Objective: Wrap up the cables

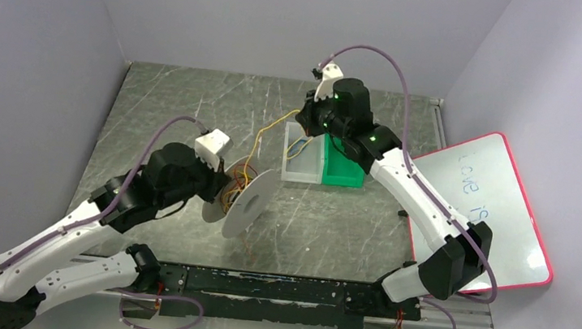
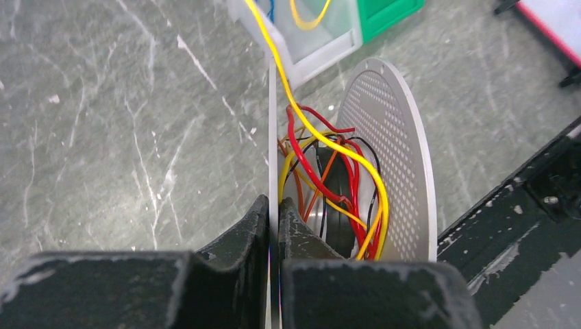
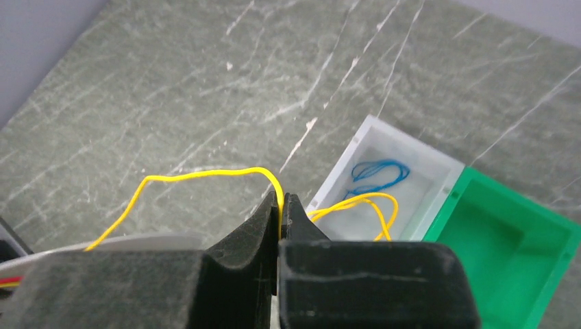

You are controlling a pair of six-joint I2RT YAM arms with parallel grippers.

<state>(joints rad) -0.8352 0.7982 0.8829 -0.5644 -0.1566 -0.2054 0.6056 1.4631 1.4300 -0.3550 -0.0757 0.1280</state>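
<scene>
1. Top view: left gripper at the spool, mid-table; spool up on edge and tilted.
2. Same view: right gripper raised over the far end of the clear box. Green box touching the clear box on its right. Whiteboard at the table's right edge.
3. Same view: yellow cable strung from the right gripper down to the spool. Finger gap at either claw not legible from here.
4. Left wrist view: fingers pinched nearly closed on the spool's near flange, seen edge-on as a thin pale line between them. Far flange perforated.
5. Same view: cables in yellow, red, orange and black, lying in loose loops around the dark hub between the flanges. Yellow one leaving past the near flange toward the clear box.
6. Right wrist view: jaws closed to a sliver, yellow cable clamped between the tips. One part arching left toward the spool's rim at lower left, the other looping right into the clear box.
7. Same view: blue coil lying in the clear box, beside the yellow loop.
</scene>
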